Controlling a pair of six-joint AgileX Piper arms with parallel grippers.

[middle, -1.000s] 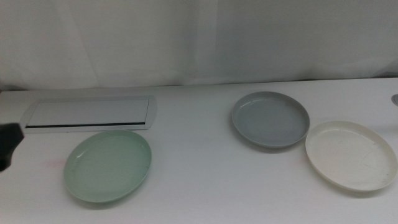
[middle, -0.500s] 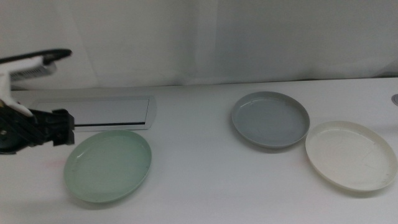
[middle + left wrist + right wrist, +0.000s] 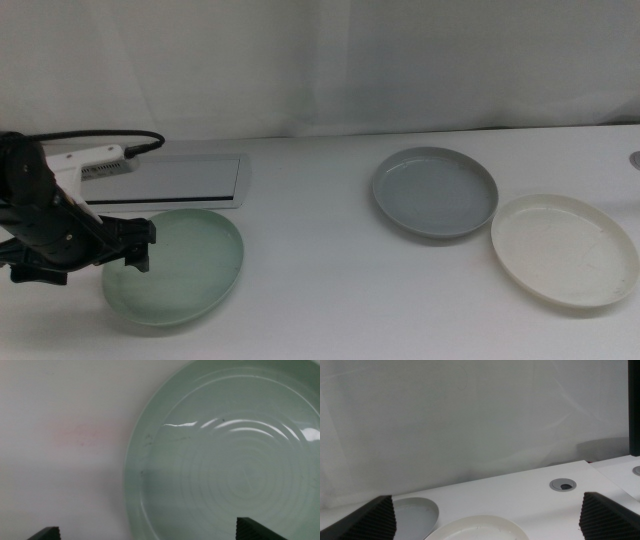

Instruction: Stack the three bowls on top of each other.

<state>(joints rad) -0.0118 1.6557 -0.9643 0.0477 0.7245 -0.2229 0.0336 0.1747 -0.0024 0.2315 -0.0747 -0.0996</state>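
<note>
Three bowls rest apart on the white table. The mint green bowl [image 3: 185, 265] [image 3: 225, 460] lies at the front left. At the back right is the grey-blue bowl [image 3: 435, 190] [image 3: 412, 510], with the cream white bowl [image 3: 565, 248] [image 3: 475, 530] just right of it and nearer the front. My left gripper [image 3: 85, 262] [image 3: 150, 532] hangs open over the green bowl's left rim, one jaw above the table and one above the bowl's inside. My right gripper [image 3: 485, 510] is open and holds nothing; the middle view does not show it.
A flat white panel with a dark slot [image 3: 150, 182] lies behind the green bowl, and a cable crosses above it. A round cable hole [image 3: 563, 485] sits in the table near the right edge. A white curtain closes the back.
The left arm has come in from the left edge and moved down and right, so its open jaws now straddle the green bowl's left rim. The bowls have not moved.
</note>
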